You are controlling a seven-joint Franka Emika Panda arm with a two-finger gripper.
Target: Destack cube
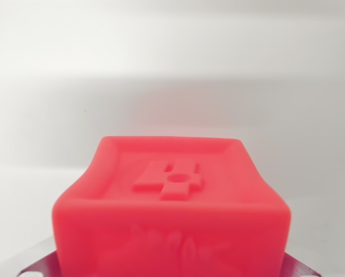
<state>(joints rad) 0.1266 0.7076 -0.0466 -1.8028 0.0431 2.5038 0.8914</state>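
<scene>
We saw the red cube [172, 208] filling the wrist view; whether the gripper [172, 271] clamped it we couldn't tell, so slipping seemed the risk

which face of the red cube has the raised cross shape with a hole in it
The top face of the red cube, ringed by a raised rim. The front face below it shows only blurred relief instead.

The glossy coral-red plastic cube [171, 208] was one even colour throughout, its raised numeral and framing ridge on top the same red as its faces. A faint embossed pattern, blurred, marked its near side. The pale matte surface [172, 75] behind was off-white, shading to soft grey.
</scene>
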